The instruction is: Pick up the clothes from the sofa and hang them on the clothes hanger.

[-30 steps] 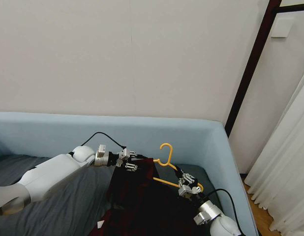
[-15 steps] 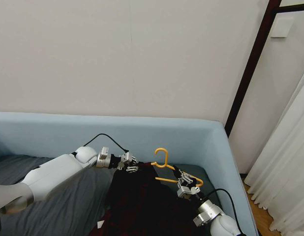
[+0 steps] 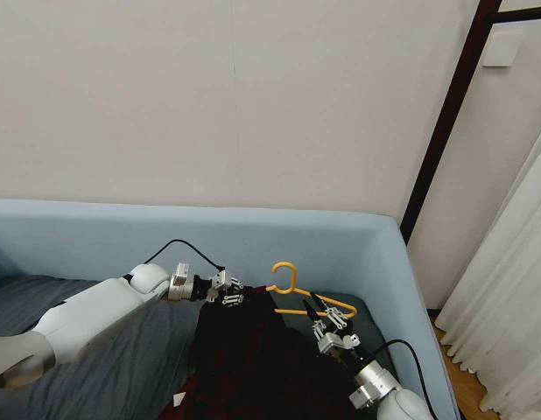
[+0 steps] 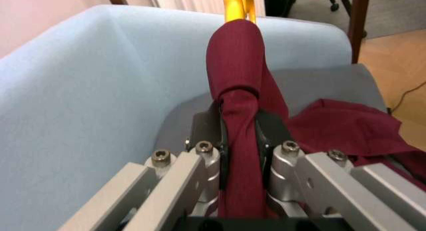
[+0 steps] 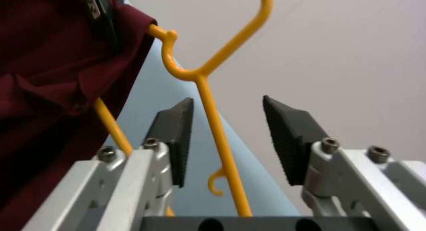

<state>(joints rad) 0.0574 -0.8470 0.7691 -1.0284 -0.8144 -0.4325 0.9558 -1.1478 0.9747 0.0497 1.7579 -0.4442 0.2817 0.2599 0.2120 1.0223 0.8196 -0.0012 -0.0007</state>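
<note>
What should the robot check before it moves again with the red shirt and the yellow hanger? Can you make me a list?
1. Left hand shut on the shirt: ok, cloth is pinched tight.
2. One hanger end tucked inside the shirt: ok.
3. Right hand gripping the hanger: not ok, it is open around the bar.
4. Other hanger end under the shirt: not ok, it is bare.
5. Shirt lifted off the sofa: not ok, part lies on the seat.
</note>
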